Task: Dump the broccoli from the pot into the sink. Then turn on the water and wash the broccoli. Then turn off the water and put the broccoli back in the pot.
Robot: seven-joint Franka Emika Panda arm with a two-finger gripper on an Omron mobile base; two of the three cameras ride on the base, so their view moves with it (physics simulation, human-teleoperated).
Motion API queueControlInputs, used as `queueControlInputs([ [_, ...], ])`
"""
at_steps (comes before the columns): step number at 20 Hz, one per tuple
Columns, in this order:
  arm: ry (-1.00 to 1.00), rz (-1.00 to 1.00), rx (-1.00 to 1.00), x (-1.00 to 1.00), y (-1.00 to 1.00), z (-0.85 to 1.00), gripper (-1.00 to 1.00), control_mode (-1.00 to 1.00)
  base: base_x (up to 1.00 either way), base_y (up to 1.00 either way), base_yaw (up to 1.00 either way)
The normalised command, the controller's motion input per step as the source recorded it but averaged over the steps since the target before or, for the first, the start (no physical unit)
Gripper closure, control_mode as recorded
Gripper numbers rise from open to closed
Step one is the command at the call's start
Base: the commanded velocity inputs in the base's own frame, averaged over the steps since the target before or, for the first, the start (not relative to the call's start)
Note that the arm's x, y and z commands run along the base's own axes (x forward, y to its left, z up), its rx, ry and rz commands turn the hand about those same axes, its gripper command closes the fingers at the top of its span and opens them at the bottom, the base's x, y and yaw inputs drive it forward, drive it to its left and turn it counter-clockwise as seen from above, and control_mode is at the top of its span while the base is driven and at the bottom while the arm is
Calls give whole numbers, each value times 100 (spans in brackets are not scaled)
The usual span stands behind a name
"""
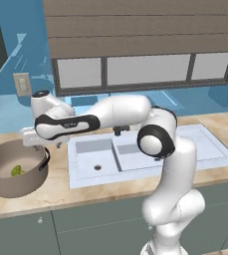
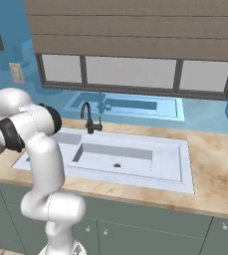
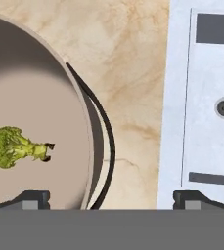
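Kitchen, marbled tan bench point(image 1: 46, 196) under a blinded window. Nearest you: fingers point(image 3: 111, 197) released wide, straddling the pot point(image 1: 6, 187) rim above its black handle point(image 3: 106, 146), apparently lined up to grip there for the tip. Inside: broccoli point(image 3: 8, 146) on the pot floor. Beyond: sink point(image 2: 135, 172), dry, faucet point(image 2: 88, 117) behind.

1 pot point(image 1: 16, 172), 1 broccoli point(image 3: 11, 146), 1 sink point(image 2: 135, 159) w/ 2 basins, 1 faucet point(image 2: 88, 119).
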Motion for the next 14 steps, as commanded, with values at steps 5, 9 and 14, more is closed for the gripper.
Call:
queueControlInputs([
  [5,0,-3,0,18,15,-20,-100,-100,0,0,0],
  [9,0,-2,0,18,11,-21,-100,-100,0,0,0],
  [14,0,-1,0,11,3,-23,-100,-100,0,0,0],
])
